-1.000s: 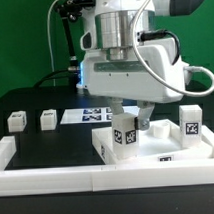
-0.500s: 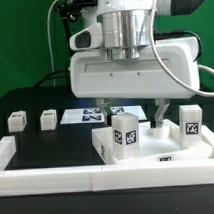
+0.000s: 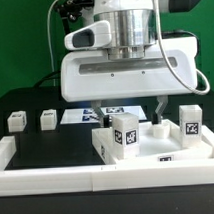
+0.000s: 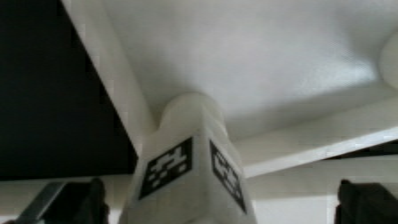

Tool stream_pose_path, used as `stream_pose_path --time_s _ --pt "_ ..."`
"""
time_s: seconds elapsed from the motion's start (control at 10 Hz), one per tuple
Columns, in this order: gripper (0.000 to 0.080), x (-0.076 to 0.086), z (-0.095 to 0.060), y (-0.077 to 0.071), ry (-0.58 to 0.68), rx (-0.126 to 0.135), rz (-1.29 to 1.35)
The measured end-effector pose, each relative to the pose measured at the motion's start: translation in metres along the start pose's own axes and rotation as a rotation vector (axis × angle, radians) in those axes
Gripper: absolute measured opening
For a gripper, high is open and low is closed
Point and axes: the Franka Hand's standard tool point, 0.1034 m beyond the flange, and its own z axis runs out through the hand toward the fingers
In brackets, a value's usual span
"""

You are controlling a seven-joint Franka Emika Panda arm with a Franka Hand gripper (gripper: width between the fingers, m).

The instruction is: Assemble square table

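White leg point(image 3: 123, 134): upright on the slab point(image 3: 187, 150), at its corner on the exterior view's left, just released.
Claw point(image 3: 133, 113): now spread wide, empty, still astride its upper part.
Meaning: leg looks placed; loose legs point(image 3: 15, 121) wait well apart.

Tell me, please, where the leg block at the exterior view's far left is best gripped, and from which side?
Probably from straight above, closing on two opposite flat sides of the leftmost leg block. It rests on the black table, clear of the next leg block, so both sides look free for the fingers.
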Motion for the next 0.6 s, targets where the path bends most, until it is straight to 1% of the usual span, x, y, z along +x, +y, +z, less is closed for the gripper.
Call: stream_pose_path --time_s 0.3,0.6 --pt "0.0649 -0.0003 0.0003 0.0046 -0.006 -0.017 -0.224" --pt "0.0649 0.0016 -0.0005 0.0078 0.005 -0.033 -0.315"
